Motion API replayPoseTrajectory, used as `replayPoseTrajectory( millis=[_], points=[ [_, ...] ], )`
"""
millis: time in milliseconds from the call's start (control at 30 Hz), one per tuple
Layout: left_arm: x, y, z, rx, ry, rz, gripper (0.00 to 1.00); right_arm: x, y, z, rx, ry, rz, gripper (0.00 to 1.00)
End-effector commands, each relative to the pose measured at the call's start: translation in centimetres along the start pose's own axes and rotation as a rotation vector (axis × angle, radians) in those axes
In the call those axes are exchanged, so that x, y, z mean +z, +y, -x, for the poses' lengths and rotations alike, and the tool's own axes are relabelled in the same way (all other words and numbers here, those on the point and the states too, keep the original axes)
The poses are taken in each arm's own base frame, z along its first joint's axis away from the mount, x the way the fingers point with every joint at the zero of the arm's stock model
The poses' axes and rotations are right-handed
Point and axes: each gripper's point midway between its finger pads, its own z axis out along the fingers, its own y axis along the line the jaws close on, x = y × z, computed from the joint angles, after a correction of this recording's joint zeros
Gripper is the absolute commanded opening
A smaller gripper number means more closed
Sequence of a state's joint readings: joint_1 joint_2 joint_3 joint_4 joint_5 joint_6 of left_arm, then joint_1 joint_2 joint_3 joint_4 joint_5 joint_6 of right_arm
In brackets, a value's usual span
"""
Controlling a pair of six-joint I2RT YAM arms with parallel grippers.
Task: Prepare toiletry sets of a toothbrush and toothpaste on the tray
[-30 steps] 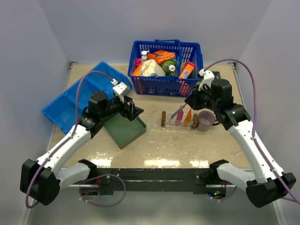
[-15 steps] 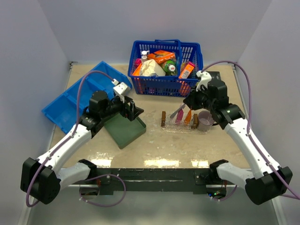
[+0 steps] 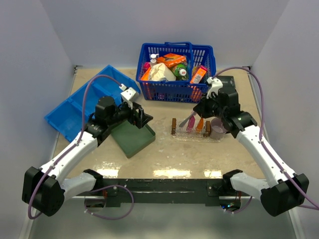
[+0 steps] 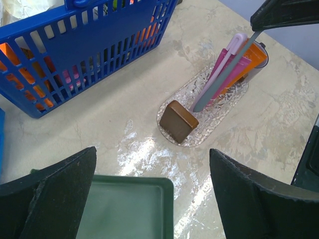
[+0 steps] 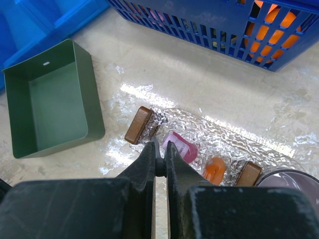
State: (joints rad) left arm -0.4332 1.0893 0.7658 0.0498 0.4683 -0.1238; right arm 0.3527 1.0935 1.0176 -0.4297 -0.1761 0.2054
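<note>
Pinching a grey toothbrush (image 3: 188, 119) tight in the right gripper (image 3: 199, 110), over the tray (image 3: 192, 138), centre-right. Holding the left gripper (image 3: 144, 118) wide open, centre-left.

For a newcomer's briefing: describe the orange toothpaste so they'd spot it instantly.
Near the blue basket lies the clear tray with wooden handles. Two short tubes rest on it; the orange toothpaste is the one nearer the purple mug, unlike the pink tube.

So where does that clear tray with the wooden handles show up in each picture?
Top external: the tray lies right of centre, in front of the blue basket.
Left wrist: upper right of centre.
Right wrist: lower middle, stretching to the right.
Shared landmark: the blue basket, close to the tray in all three views.
</note>
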Motion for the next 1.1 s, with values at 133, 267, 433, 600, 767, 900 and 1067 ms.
replayPoseTrajectory(
  millis=[133,267,433,600,767,900,1067],
  points=[
    [0.2,-0.2,1.0,0.002,-0.03,-0.019,0.99,0.6,0.7,0.4,0.011,-0.036,0.032,0.0],
    [0.1,-0.4,1.0,0.005,-0.033,-0.025,0.99,0.9,0.8,-0.1,0.008,-0.022,0.029,0.0],
    [0.1,-0.4,1.0,0.005,-0.033,-0.027,0.99,1.0,0.9,-0.4,0.003,-0.014,0.017,0.0],
    [0.2,-0.4,1.0,0.004,-0.031,-0.028,0.99,1.1,0.8,-0.9,0.004,-0.002,0.007,0.0],
    [0.2,-0.4,0.9,0.003,-0.03,-0.029,0.99,0.9,0.8,-0.9,-0.001,-0.011,-0.003,0.01],
    [0.2,-0.4,1.0,0.004,-0.031,-0.03,0.99,0.9,0.8,-1.1,0.0,-0.008,-0.011,0.02],
    [0.1,-0.4,1.1,0.004,-0.034,-0.03,0.99,0.8,0.7,-1.4,0.002,-0.007,-0.026,0.04]
  ],
)
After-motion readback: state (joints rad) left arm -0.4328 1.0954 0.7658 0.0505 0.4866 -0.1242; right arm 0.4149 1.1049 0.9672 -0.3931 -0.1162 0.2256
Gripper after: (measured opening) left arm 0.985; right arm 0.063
